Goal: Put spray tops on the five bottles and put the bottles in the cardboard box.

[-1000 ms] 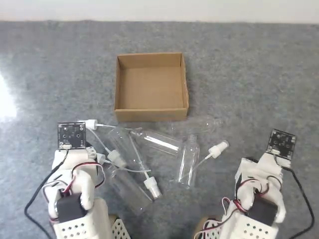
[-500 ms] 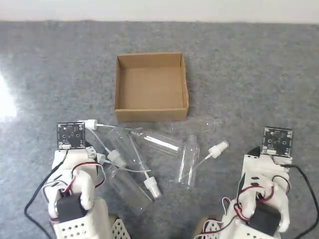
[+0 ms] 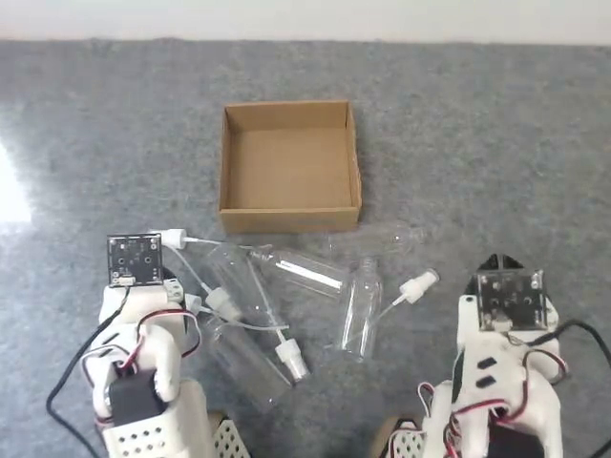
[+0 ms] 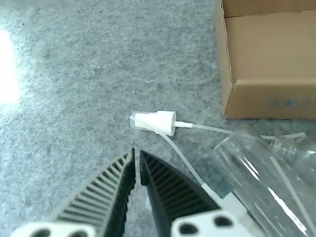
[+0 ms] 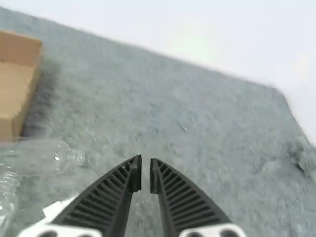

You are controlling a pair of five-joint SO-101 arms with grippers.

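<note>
Spray top (image 4: 155, 122) just ahead of left gripper (image 4: 137, 154) — long axis crosswise to the fingertips, tube trailing toward clear bottles (image 4: 261, 168). Fingers nearly closed, empty; likewise right gripper (image 5: 145, 165), well apart.

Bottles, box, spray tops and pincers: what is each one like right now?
cardboard box: open on top, empty.
bottles: lying on their sides in front of the box, none inside it.
left pincer: shut, holding nothing.
right pincer: shut, holding nothing.
spray top by the left pincer: loose, on no bottle.
spray top nearest the right arm: loose, beside a bottle.
</note>
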